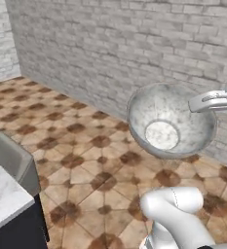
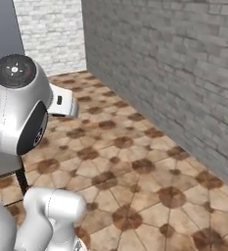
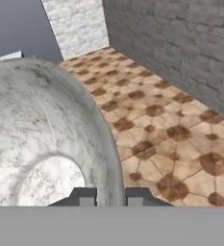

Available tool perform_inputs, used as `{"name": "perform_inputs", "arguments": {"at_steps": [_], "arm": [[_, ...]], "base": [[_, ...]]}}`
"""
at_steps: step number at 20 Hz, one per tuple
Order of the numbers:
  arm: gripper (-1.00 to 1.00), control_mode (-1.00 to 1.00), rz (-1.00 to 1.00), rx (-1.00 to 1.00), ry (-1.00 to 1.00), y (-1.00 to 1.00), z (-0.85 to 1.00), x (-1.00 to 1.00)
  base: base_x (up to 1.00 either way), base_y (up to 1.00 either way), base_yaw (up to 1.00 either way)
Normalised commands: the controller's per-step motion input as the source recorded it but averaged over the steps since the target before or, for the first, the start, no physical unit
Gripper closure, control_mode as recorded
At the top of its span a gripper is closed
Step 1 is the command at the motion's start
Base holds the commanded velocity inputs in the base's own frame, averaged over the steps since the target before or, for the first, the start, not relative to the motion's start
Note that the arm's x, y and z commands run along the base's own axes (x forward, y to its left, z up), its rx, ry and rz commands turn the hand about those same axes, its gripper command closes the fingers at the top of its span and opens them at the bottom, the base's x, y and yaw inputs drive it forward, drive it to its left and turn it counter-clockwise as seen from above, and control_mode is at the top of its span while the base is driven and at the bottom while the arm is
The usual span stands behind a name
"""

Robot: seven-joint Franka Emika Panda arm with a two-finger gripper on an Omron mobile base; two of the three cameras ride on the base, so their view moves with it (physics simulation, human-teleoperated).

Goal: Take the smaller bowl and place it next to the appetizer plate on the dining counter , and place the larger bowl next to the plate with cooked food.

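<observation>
Well, here is what I can see.

Bowl: the wide, deep bowl of white and grey marble stone is up in the air, over the floor, close to the wall. It is tipped on its side, so its open mouth faces the left base camera and its pale round bottom shows inside.

Bowl from the hand: the marble bowl is big and close on the left of the hand view, and its rim curves down to the two dark finger tips.

Jaws: the robot's grey two-finger gripper has its jaws pulled in narrow, one finger tip on each side of the bowl's rim. They are pinching that rim and holding the bowl up.

Hand: in the left base view the gripper meets the bowl at its upper right edge.

Counter: a corner of the white marble counter with grey veins on a dark base sits at the lower left, well apart from the bowl.

Floor: brown and tan tiles with dark star shapes lie under the bowl.

Wall: a grey brick wall stands behind the bowl.

Arm: the white robot arm with dark joints bends up on the left of the right base view.
</observation>
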Motion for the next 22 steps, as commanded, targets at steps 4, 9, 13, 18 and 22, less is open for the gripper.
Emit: {"name": "perform_inputs", "arguments": {"at_steps": [4,9,13,18,22], "arm": [[1.00,1.00,0.00,0.00,0.00,0.00,0.00,0.00],[1.00,1.00,0.00,0.00,0.00,0.00,0.00,0.00],[1.00,1.00,0.00,0.00,0.00,0.00,0.00,0.00],[1.00,1.00,0.00,0.00,0.00,0.00,0.00,0.00],[1.00,1.00,0.00,0.00,0.00,0.00,0.00,0.00]], "base": [[1.00,-0.28,0.58],[1.00,-0.28,0.57],[1.00,-0.30,0.55],[1.00,-0.34,0.55],[1.00,-0.39,0.55]]}}
